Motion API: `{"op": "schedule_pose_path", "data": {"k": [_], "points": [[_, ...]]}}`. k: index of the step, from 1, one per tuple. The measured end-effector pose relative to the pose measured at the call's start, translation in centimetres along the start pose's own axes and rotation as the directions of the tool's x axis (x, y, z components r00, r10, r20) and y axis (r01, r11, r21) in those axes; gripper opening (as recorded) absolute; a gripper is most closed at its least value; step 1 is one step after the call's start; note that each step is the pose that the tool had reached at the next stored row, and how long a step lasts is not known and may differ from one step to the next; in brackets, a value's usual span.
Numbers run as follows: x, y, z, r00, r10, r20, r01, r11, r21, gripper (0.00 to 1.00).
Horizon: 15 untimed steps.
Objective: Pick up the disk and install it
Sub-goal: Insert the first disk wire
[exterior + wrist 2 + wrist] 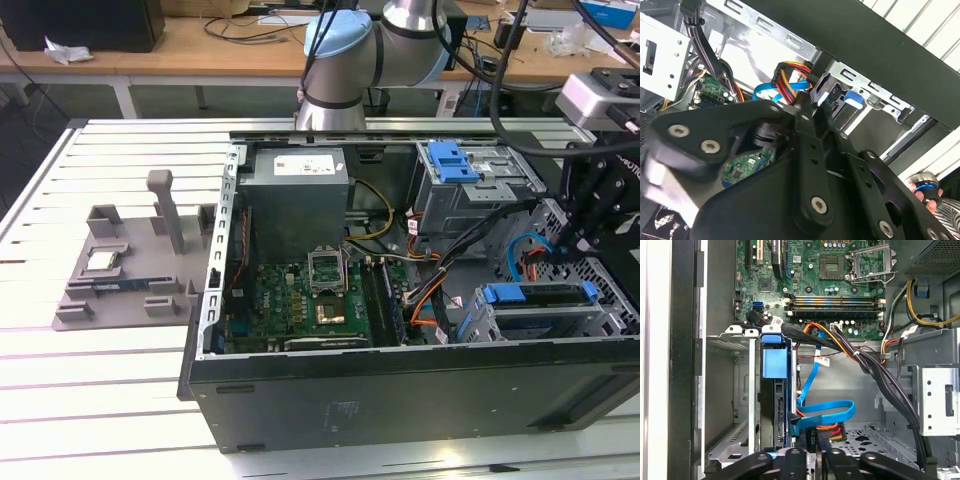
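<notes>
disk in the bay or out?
In. The disk sits edge-on in the drive cage, blue rail seated in its slot; the claw hovers close by.

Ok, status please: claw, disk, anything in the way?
Claw at the drive bay. Disk sits in that bay. Blue cable loops close beside it.

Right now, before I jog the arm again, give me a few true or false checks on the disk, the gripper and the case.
1. The disk sits in the drive cage with blue rails. True.
2. The gripper is over the grey fixture outside the case. False: it hangs at the drive cage end, toward the exterior view's right.
3. The computer case is closed. False: its side is open, motherboard exposed.
4. A blue flat cable loops beside the disk. True.
5. The CPU socket holds a fan. False: it is bare.
</notes>
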<state>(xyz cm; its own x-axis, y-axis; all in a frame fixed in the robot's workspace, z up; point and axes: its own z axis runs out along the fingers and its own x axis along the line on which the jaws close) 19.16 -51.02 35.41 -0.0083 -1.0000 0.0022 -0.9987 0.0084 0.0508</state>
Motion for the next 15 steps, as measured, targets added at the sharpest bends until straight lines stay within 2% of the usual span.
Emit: {"op": "schedule_pose_path", "data": {"k": [2,7,15], "points": [[0.00,0.00,0.01,1.0000,0.000,0.0000,0.000,1.0000,0.0000,0.17],[0.11,0.00,0.05,1.0000,0.000,-0.0003,0.000,1.0000,-0.0001,0.17],[2.08,-0.03,0.03,0.9998,0.001,-0.0192,-0.001,1.0000,0.0001,0.17]]}}
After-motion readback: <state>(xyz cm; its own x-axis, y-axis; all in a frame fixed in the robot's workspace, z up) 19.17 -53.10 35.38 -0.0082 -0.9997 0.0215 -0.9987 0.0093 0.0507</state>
